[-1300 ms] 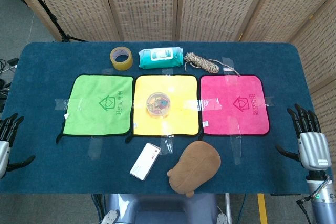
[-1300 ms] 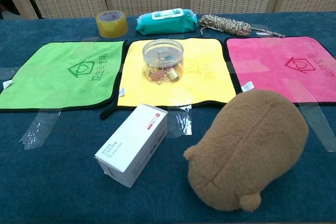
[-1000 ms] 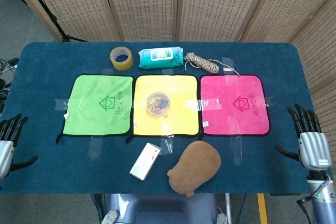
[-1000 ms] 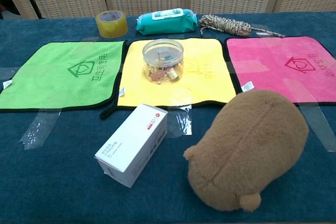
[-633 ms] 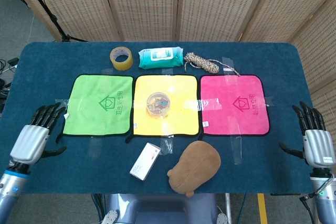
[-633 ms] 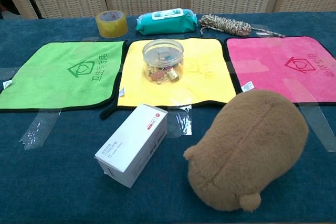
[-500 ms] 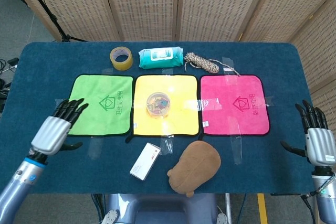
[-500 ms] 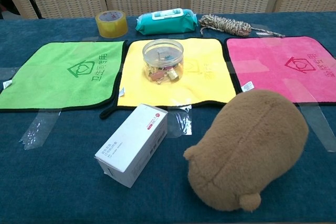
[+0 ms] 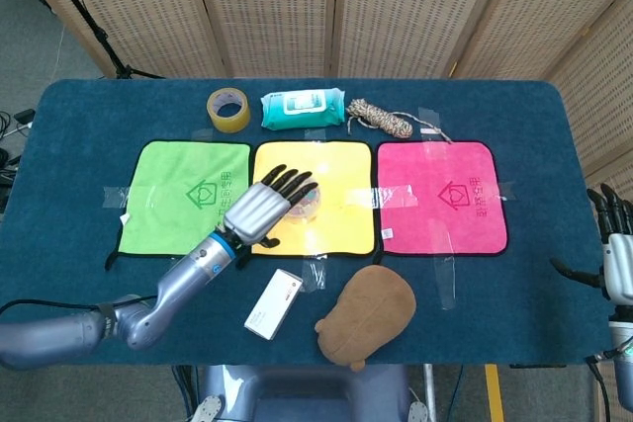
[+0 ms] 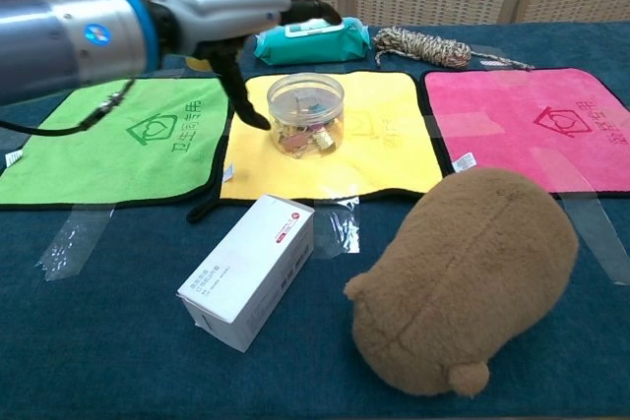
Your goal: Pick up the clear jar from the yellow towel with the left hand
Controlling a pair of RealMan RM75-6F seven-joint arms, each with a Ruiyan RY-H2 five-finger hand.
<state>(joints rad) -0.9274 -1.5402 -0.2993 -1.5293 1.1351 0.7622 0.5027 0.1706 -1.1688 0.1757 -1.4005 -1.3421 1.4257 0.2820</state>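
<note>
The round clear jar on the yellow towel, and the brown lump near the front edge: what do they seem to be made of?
The round clear jar looks like smooth, glossy transparent plastic, possibly glass: its small contents show through the wall and the rim glints. The square yellow towel under it looks like soft matte microfibre with dark stitched edging. The rounded brown plush toy looks like short, fuzzy fabric pile, with no shine.

Both views are bright and evenly lit by soft light from above, with no hard shadows on the blue tabletop point(image 9: 79, 135). The plush toy point(image 10: 472, 277) casts only a faint dark rim on its near side. Small glints show on the clear jar point(image 10: 305, 105) and on the tape strips point(image 10: 69, 233) holding the towels. The head view is sharp across the frame. In the chest view the left arm point(image 10: 69, 36) looms large, slightly soft, with a pale sheen along its metal shell
</note>
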